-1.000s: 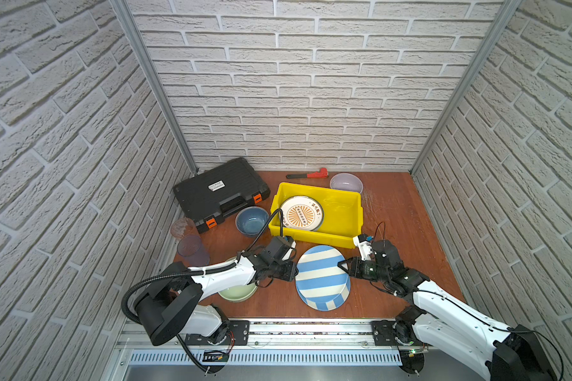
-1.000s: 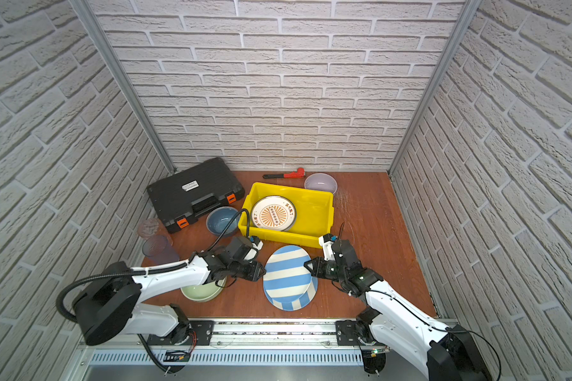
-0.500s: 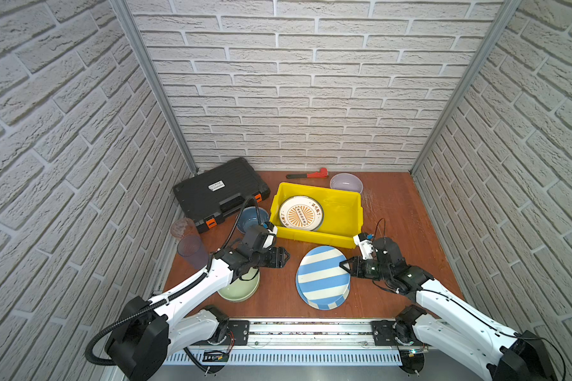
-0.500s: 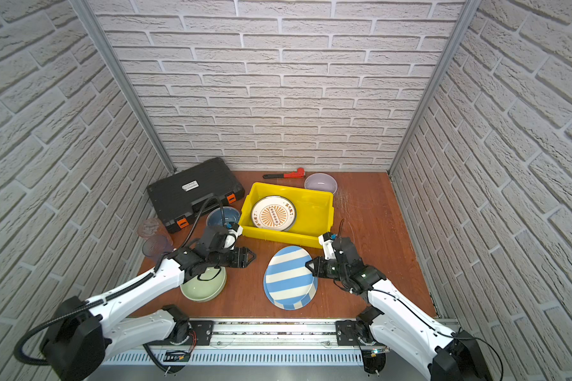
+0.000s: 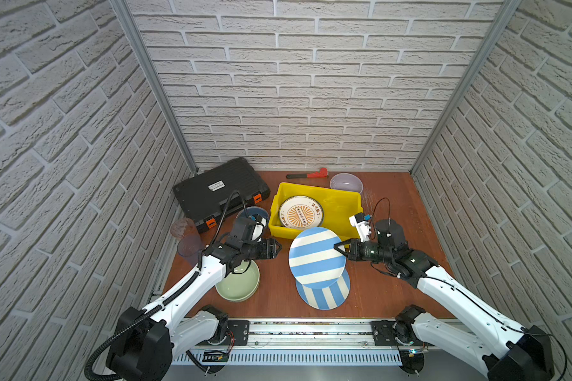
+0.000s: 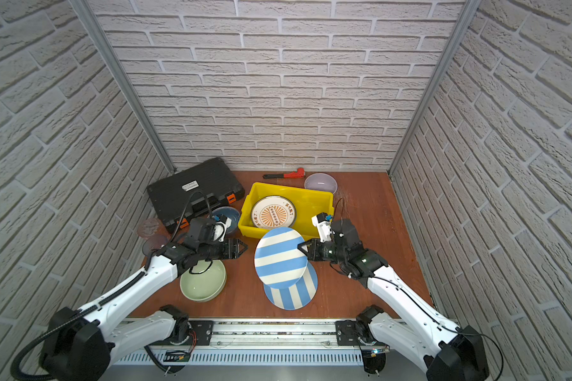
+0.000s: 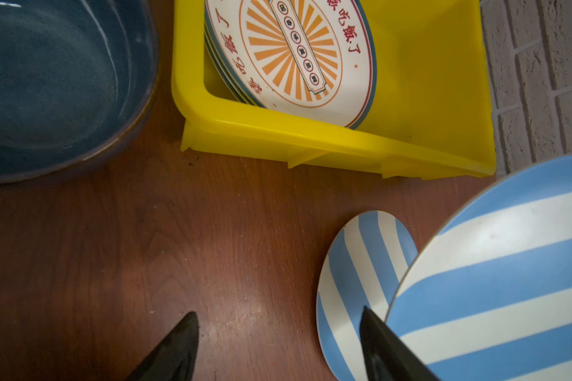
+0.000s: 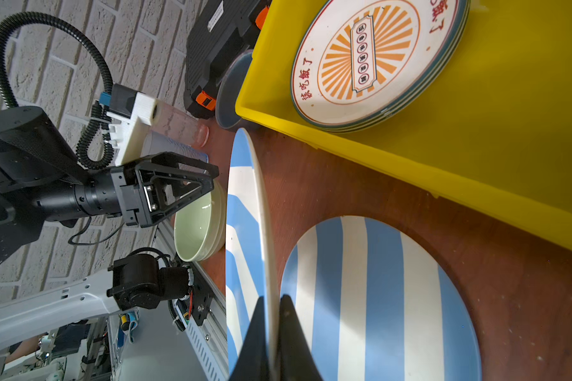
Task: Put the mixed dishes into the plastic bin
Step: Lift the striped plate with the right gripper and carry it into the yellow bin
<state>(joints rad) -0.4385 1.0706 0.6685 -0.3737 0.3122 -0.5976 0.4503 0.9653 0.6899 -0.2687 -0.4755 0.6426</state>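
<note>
My right gripper [image 5: 339, 249] [image 8: 273, 297] is shut on the rim of a blue-white striped plate [image 5: 317, 256] [image 8: 245, 211], holding it tilted above the table. A second striped plate [image 5: 324, 293] [image 8: 377, 297] lies flat beneath it. Just behind stands the yellow plastic bin [image 5: 342, 207] [image 7: 426, 82], with an orange sunburst plate [image 5: 300, 211] on top of a stack inside. To the left of the held plate, my left gripper [image 5: 276, 248] [image 7: 278, 311] is open and empty above bare wood.
Under the left arm sits a pale green bowl [image 5: 238, 285], and a blue bowl [image 5: 255, 212] stands left of the bin. A lavender bowl [image 5: 346, 182] and red wrench [image 5: 311, 174] are at the back. The black tool case [image 5: 218, 191] and two tumblers [image 5: 183, 227] occupy the left side.
The left gripper opened, let go of the striped plate's left edge and drew back to the left. The right gripper raised the plate, baring the second striped plate under it.
</note>
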